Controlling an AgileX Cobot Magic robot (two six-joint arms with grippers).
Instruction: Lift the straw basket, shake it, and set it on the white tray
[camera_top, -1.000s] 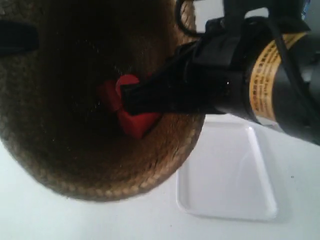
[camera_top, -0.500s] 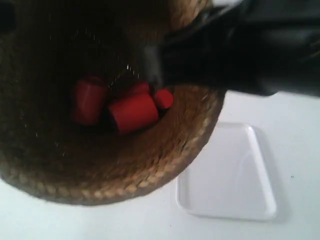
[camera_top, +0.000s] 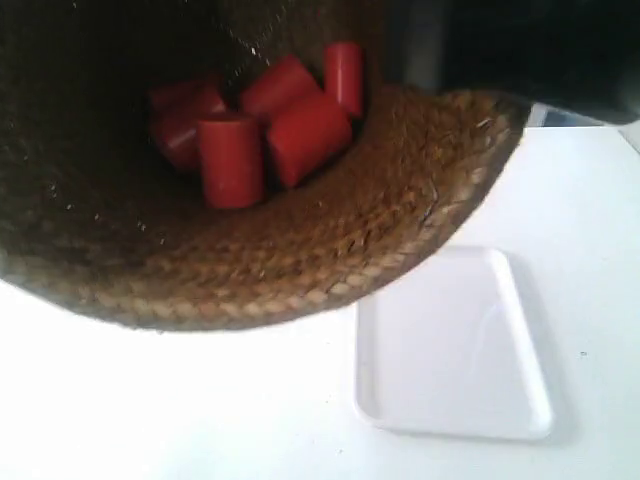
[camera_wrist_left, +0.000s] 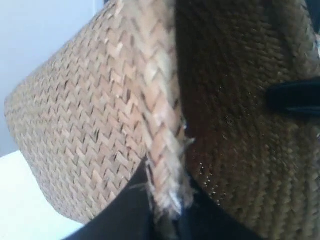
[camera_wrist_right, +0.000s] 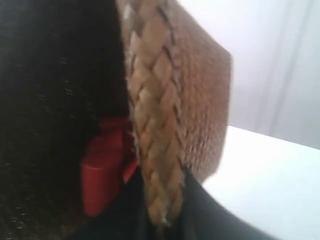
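Note:
The straw basket (camera_top: 330, 250) hangs in the air, tilted, and fills the upper left of the exterior view. Several red cylinders (camera_top: 300, 130) lie heaped against its inner wall. My left gripper (camera_wrist_left: 167, 207) is shut on the basket's braided rim (camera_wrist_left: 160, 125), one finger outside the wall and one inside. My right gripper (camera_wrist_right: 162, 212) is shut on the rim (camera_wrist_right: 152, 135) as well, with a red cylinder (camera_wrist_right: 102, 167) just inside. The white tray (camera_top: 450, 350) lies flat on the table below the basket's rim, off to the exterior view's right.
A white tabletop (camera_top: 150, 410) spreads under the basket and around the tray. A dark arm (camera_top: 540, 50) crosses the exterior view's top right corner. A pale wall (camera_wrist_right: 280, 60) stands behind the table.
The basket has swung upward and tilted in the exterior view. The red cylinders inside have tumbled up and spread apart. The dark arm has moved up out of the middle of the picture.

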